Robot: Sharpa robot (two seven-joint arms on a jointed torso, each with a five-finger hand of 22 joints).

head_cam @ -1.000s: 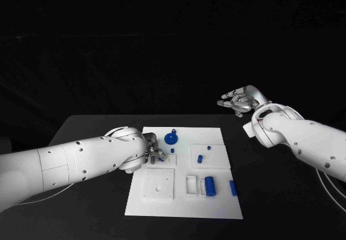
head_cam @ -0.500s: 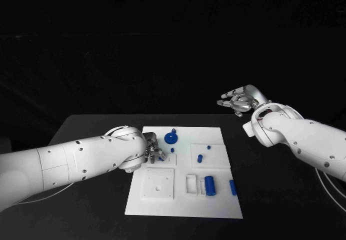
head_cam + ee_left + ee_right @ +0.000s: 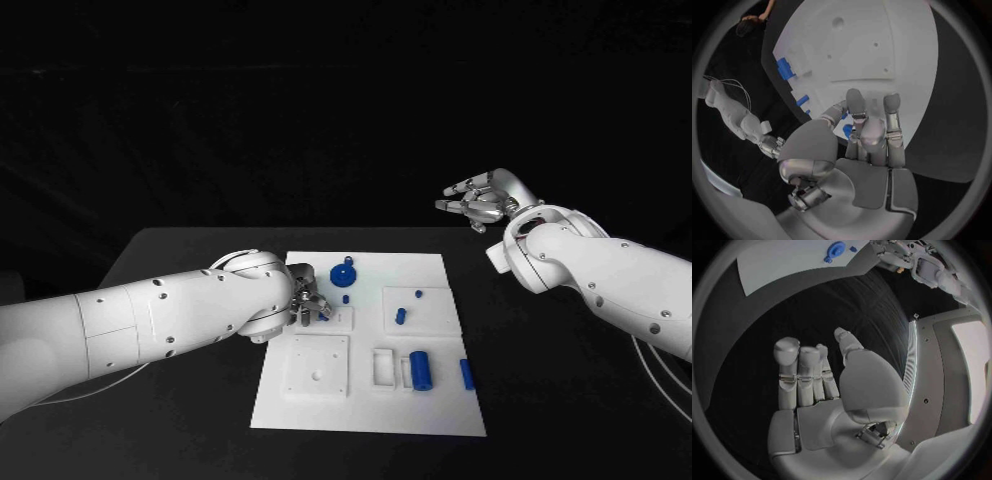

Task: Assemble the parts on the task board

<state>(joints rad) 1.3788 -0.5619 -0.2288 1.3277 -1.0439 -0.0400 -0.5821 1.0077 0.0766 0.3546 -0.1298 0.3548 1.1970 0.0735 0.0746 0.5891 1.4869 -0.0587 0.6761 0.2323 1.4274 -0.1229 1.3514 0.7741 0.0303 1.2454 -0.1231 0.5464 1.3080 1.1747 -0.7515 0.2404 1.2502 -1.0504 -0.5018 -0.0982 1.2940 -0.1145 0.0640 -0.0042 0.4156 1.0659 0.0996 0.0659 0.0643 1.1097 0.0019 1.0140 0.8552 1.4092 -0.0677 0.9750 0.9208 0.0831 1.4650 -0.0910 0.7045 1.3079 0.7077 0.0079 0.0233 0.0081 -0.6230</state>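
Nearest me on the task board (image 3: 361,415), at about five o'clock, I see a blue cylinder (image 3: 420,371) lying beside a short blue bar (image 3: 467,374). Further up, my left hand (image 3: 306,306) hovers low over the board's nine-o'clock edge, fingers together, a small blue part (image 3: 847,131) at their tips; whether it's pinched I cannot tell. A round blue disc (image 3: 343,276) sits toward twelve. Farthest, at two o'clock, my right hand (image 3: 480,201) hovers off the board, fingers loosely apart, holding nothing.

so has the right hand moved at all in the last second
No. The right hand hangs in the same spot, up past the task board's far right corner.
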